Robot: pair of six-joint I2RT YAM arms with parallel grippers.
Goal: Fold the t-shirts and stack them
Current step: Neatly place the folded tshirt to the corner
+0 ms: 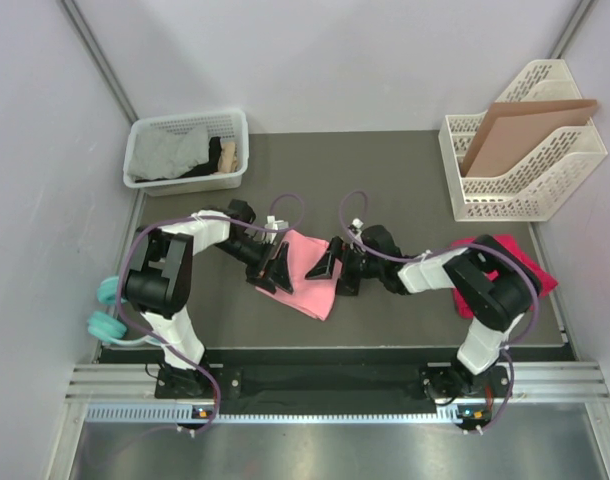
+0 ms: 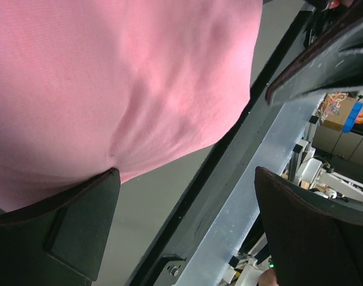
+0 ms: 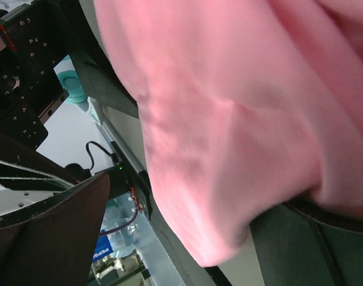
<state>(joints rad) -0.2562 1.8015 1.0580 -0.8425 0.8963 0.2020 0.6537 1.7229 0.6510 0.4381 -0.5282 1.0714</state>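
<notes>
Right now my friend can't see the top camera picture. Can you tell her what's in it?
The left end effector and right end effector, both open, meet at a light pink t-shirt lying between them. A darker magenta t-shirt lies at the right. Behind are a white basket and a white rack holding cardboard.

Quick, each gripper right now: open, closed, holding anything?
Left gripper: open, holding nothing, at the pink t-shirt's edge.
Right gripper: open, holding nothing, at its opposite edge.
</notes>
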